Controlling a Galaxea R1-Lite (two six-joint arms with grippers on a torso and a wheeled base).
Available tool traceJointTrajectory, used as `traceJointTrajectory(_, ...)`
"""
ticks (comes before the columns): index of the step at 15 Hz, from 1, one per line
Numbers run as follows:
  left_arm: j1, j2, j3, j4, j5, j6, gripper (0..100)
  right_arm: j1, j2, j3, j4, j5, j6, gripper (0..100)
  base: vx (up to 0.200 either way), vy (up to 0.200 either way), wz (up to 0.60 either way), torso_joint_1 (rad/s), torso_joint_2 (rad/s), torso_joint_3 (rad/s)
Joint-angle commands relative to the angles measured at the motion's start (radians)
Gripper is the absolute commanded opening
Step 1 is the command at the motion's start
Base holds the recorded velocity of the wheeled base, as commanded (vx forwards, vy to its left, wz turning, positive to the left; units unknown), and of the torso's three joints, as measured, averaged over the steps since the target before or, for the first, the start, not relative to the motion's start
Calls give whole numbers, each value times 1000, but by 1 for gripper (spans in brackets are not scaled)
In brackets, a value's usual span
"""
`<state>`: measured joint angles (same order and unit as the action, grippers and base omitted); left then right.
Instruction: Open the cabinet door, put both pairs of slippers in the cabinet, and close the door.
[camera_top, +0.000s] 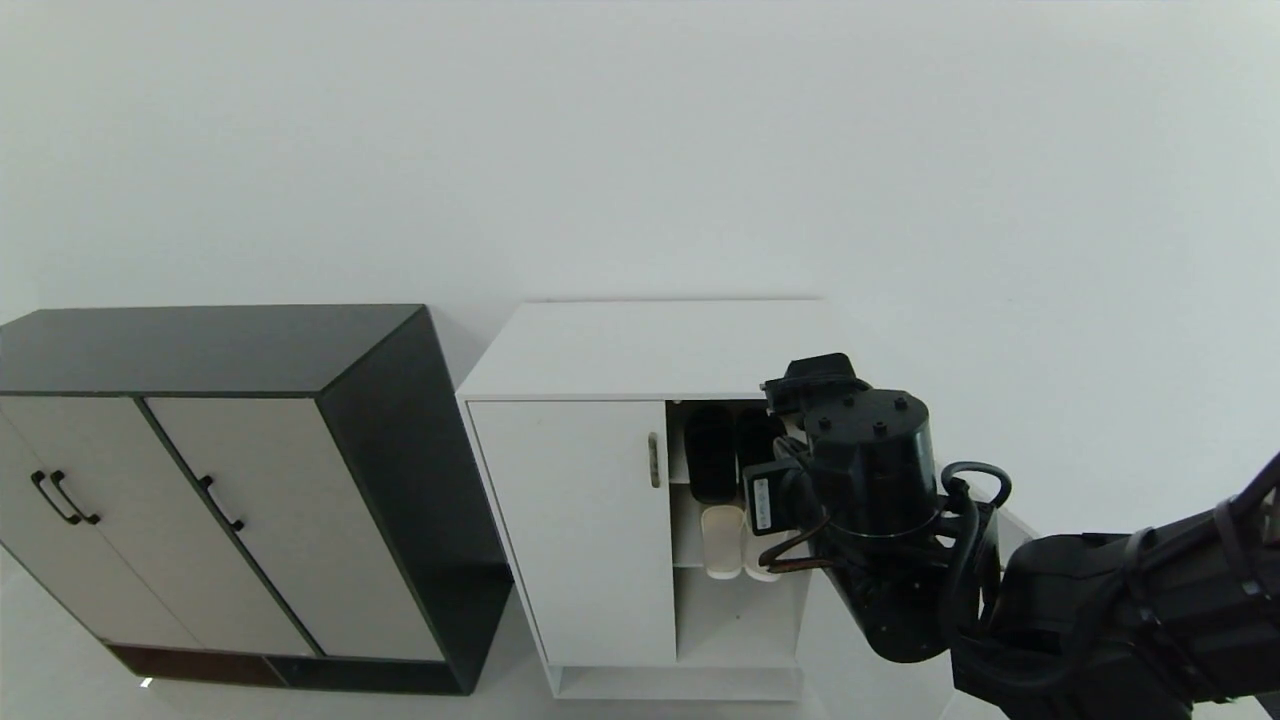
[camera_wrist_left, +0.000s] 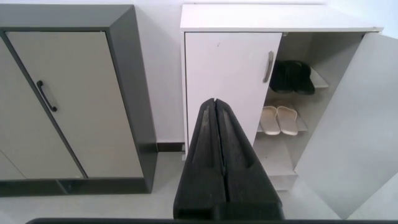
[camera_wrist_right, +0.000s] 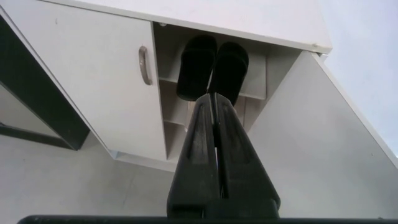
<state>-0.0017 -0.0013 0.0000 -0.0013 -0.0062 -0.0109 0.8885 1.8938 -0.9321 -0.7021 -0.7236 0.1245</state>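
Inspection finds no text, number or sign that I can read. One item noted: a small white label (camera_top: 768, 503) on the wrist of my right arm (camera_top: 870, 480), in front of the open white cabinet (camera_top: 640, 350). Its dark print is too small to make out.

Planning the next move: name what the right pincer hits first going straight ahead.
Probably the black slippers in the open cabinet; the right pincer, shut, points at them. Depth is unclear.
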Motion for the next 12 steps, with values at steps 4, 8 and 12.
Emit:
traceJointTrajectory(4,0,1,0,0,0,-1,0,-6,-5,7,-2,18,-3,0,0,0,0,0,0,0)
traceJointTrajectory(8,0,1,0,0,0,0,0,-17,-4,7,-2,18,-16,0,0,0,-600,1,-2,2)
traceJointTrajectory(12,0,1,0,0,0,-1,0,-49,-5,7,-13,21,-22,0,0,0,-300,5,1,0)
